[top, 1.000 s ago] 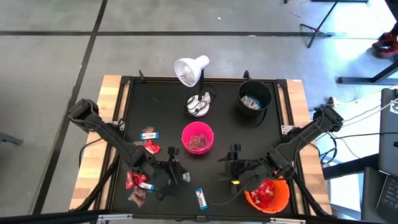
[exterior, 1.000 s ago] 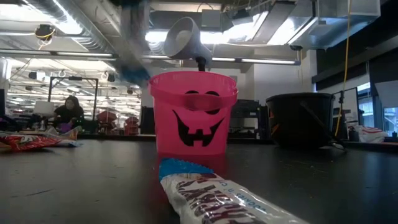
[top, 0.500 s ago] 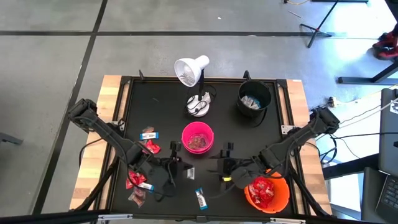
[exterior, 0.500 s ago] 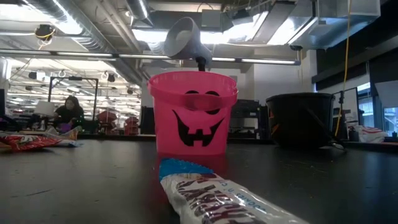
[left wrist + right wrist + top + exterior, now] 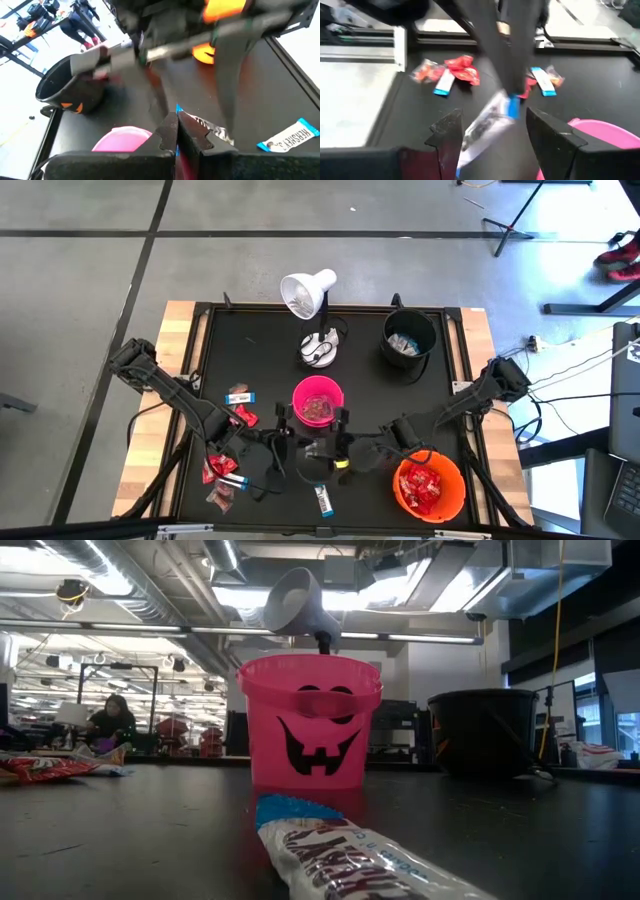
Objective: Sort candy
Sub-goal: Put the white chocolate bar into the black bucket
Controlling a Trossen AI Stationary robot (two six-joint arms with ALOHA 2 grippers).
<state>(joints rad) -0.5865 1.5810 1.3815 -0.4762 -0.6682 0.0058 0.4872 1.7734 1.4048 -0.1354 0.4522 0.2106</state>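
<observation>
round pink plastic bucket [image 5: 310, 720]: black jack-o'-lantern grin | round orange plastic bucket [image 5: 430, 488]: red packets inside | round black plastic bucket [image 5: 409, 337] | slim white wrapped bar [image 5: 350, 855]: blue end, dark lettering | white desk lamp [image 5: 308, 292] | flat black tabletop [image 5: 250, 360]

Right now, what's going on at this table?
Two robot arms are sorting candy into buckets. Near the pink bucket, the left claw is shut on a white-and-blue bar. The right claw is open, with a finger on either side of that same bar, so it looks like a handover. The orange bucket already holds red packets. Loose candy lies on the table's left side.
</observation>
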